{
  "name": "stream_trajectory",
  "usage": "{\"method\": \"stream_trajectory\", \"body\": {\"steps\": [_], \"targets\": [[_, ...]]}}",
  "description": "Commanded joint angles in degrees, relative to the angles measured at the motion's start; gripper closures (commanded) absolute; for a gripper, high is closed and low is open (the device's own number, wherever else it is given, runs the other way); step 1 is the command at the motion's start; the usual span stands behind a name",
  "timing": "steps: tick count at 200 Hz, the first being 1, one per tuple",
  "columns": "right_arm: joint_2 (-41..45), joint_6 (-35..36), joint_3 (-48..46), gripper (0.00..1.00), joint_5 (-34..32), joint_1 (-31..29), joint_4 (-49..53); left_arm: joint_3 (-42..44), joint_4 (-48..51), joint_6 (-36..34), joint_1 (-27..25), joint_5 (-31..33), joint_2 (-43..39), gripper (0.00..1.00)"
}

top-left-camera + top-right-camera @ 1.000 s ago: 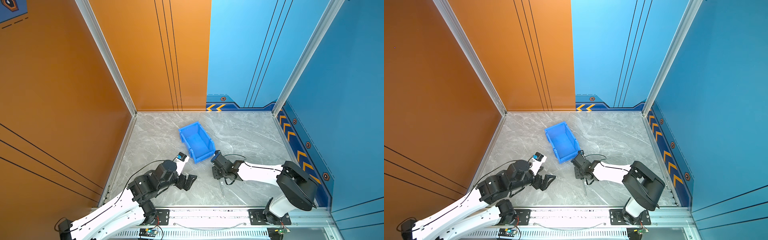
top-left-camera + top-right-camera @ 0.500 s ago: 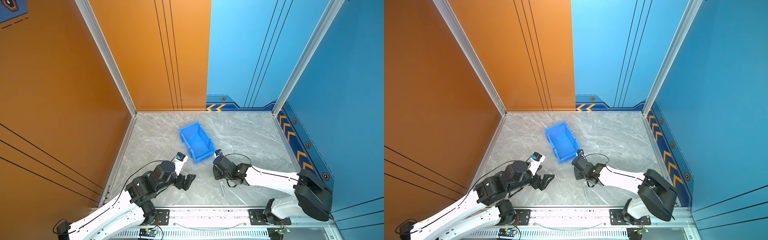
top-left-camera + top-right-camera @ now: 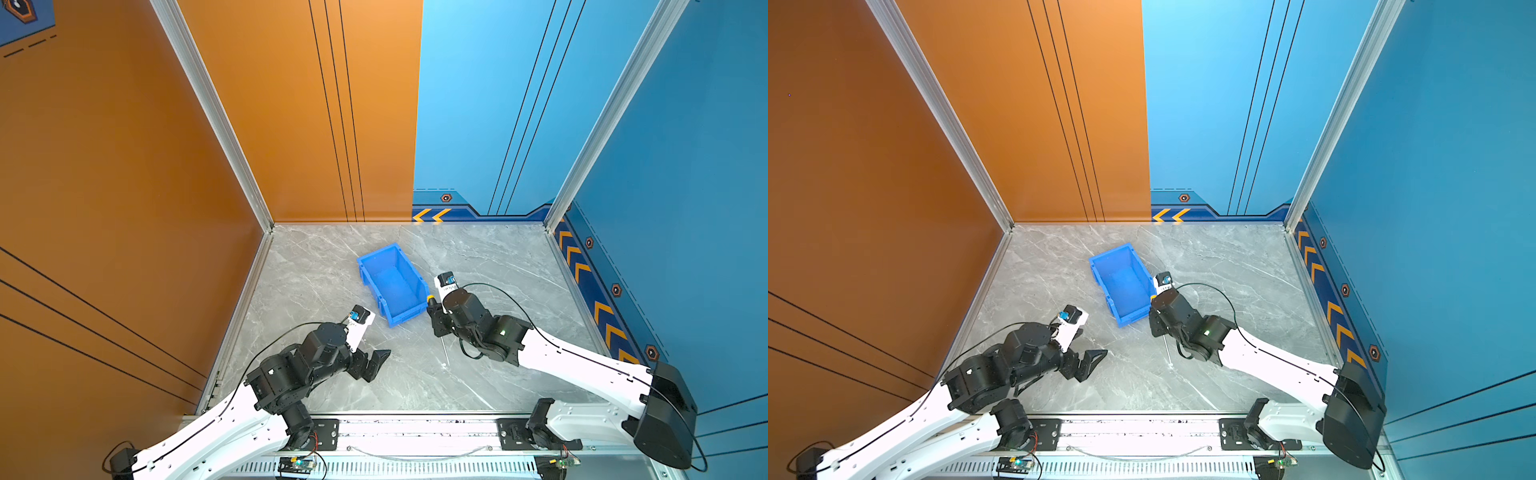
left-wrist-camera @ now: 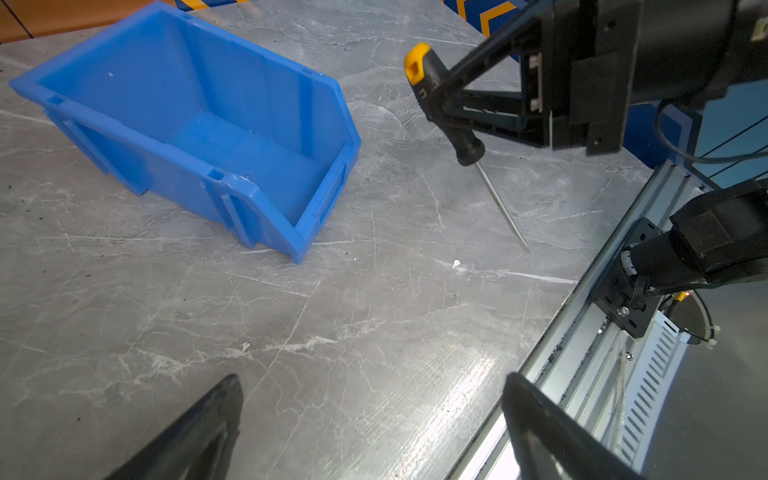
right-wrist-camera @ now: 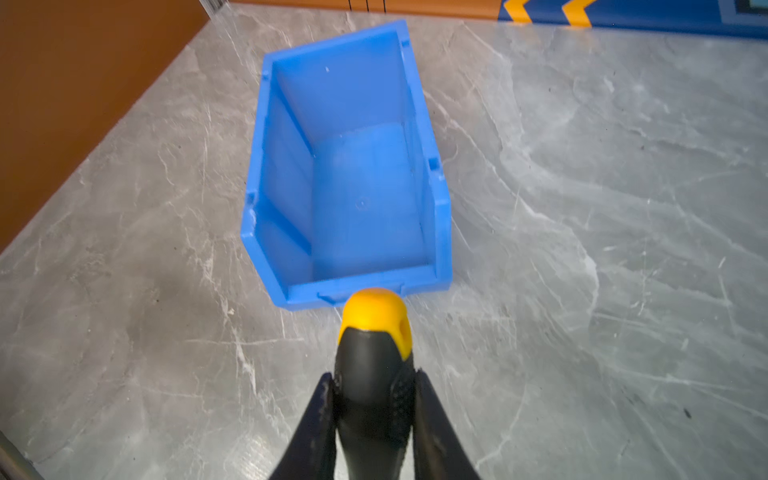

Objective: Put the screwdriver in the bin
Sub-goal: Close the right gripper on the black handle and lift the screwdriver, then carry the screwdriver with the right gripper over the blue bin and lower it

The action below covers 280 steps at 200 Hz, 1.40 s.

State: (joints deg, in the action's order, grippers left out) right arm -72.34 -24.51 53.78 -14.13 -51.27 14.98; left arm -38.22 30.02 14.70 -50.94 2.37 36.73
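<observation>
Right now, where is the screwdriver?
In both top views the screwdriver is clamped in the right gripper, just right of the bin, near its low front.

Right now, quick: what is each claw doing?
Left claw: open, holding nothing.
Right claw: closed on the slim black-handled screwdriver with a yellow cap.

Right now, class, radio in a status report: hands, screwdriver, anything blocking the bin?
Right hand shut on screwdriver, handle end pointing at bin. Left hand open, holding nothing. Bin empty, nothing in the way.
</observation>
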Motion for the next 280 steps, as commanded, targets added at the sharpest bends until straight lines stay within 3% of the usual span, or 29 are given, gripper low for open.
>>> {"method": "stream_trajectory", "body": {"steps": [1, 116, 189, 280], "targets": [[-3.5, 4.2, 4.6, 0.98, 0.8, 1.1, 1.5, -2.3, 0.0, -3.4, -1.2, -0.6, 0.8, 0.02], [-30.8, 8.2, 31.6, 1.00, 8.6, 6.2, 0.8, -4.5, -3.7, -1.3, -1.1, 4.5, 6.5, 0.02], [-49.0, 8.3, 51.3, 1.00, 11.8, 8.2, 2.5, -6.4, 1.0, 0.5, -0.8, 6.5, 7.4, 0.02], [-59.2, 8.7, 56.9, 1.00, 13.9, 9.3, 3.5, -5.9, 4.1, 3.4, 0.2, 9.1, 6.1, 0.02]]}}
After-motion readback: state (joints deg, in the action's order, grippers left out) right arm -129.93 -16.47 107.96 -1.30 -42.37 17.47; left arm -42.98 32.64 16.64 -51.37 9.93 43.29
